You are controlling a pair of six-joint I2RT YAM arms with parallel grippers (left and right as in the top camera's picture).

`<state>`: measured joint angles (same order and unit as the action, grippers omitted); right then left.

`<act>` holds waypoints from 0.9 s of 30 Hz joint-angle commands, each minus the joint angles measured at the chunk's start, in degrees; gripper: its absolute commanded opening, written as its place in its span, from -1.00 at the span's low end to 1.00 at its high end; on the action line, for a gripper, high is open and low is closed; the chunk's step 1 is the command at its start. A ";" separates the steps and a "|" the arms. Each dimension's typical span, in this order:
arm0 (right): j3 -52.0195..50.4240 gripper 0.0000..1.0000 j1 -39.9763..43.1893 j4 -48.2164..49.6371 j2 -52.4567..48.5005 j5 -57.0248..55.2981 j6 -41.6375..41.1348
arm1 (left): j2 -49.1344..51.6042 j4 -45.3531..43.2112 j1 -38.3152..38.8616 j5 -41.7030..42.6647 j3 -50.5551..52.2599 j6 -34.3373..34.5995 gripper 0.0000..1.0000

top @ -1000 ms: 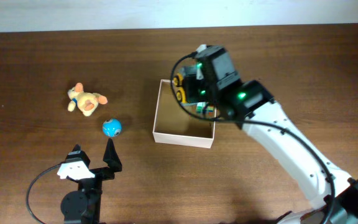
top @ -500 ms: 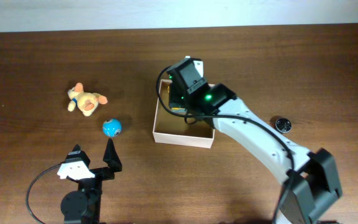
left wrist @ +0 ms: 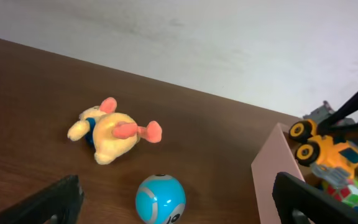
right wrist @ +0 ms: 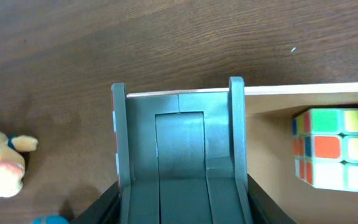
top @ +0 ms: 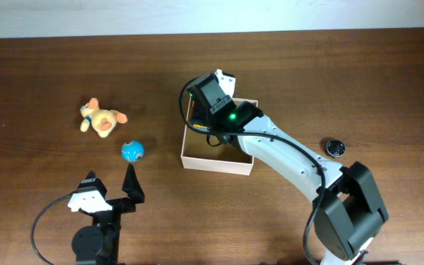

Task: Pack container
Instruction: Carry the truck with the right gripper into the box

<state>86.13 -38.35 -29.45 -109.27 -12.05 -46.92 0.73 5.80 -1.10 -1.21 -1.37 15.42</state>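
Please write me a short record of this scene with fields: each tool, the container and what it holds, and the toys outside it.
left tool: open, empty, near the blue ball
right tool: partly open, closed on the yellow truck, over the container's left rim
container: colour cube inside; yellow truck at its left side, under the right arm
outside: plush toy and blue ball to its left; small black round thing to its right

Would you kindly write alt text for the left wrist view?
A yellow plush toy lies on a brown table, a blue ball in front of it. At right, a yellow toy truck and a colour cube show over the wall of the container. The open left pincer frames the bottom.
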 commanded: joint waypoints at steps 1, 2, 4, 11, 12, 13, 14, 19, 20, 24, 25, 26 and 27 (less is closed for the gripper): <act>1.31 -0.18 -0.66 1.01 -1.97 -1.77 -3.85 | -0.44 -0.17 -0.31 0.83 0.35 -0.94 0.98; 1.31 -0.18 -0.66 0.98 -2.29 -1.95 -4.57 | -0.44 -0.17 -0.31 0.83 0.35 -0.94 0.99; 1.31 -0.18 -0.66 0.98 -2.71 -1.92 -5.20 | -0.44 -0.17 -0.31 0.83 0.35 -0.94 0.99; 1.31 -0.17 -0.66 2.58 -4.66 -2.12 -5.22 | -0.44 -0.17 -0.31 0.83 0.35 -0.94 0.99; 1.31 -0.18 -0.66 2.80 -5.09 -2.14 -5.22 | -0.44 -0.17 -0.31 0.83 0.35 -0.94 0.98; 1.31 -0.17 -0.70 2.93 -5.42 -2.12 -5.22 | -0.44 -0.17 -0.31 0.83 0.35 -0.94 0.98; 1.31 -0.18 -0.70 2.91 -5.68 -2.14 -5.20 | -0.44 -0.17 -0.31 0.83 0.35 -0.94 0.98; 1.31 -0.18 -0.70 2.49 -6.67 -2.16 -5.01 | -0.44 -0.17 -0.31 0.83 0.35 -0.94 0.98; 1.31 -0.18 -0.70 2.51 -6.84 -2.19 -4.98 | -0.44 -0.17 -0.31 0.83 0.35 -0.94 0.98; 1.31 -0.18 -0.70 2.93 -7.39 -2.19 -4.74 | -0.44 -0.17 -0.31 0.83 0.35 -0.94 0.98; 1.31 -0.18 -0.70 2.95 -7.52 -2.16 -4.76 | -0.44 -0.17 -0.31 0.83 0.35 -0.94 0.99; 1.31 -0.17 -0.70 3.04 -7.72 -2.14 -4.76 | -0.44 -0.17 -0.31 0.83 0.35 -0.94 0.98; 1.31 -0.17 -0.70 3.30 -7.93 -2.08 -4.72 | -0.44 -0.17 -0.31 0.83 0.35 -0.94 0.99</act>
<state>86.13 -38.46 -26.85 -116.33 -12.86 -51.62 0.73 5.80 -1.10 -1.21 -1.37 15.42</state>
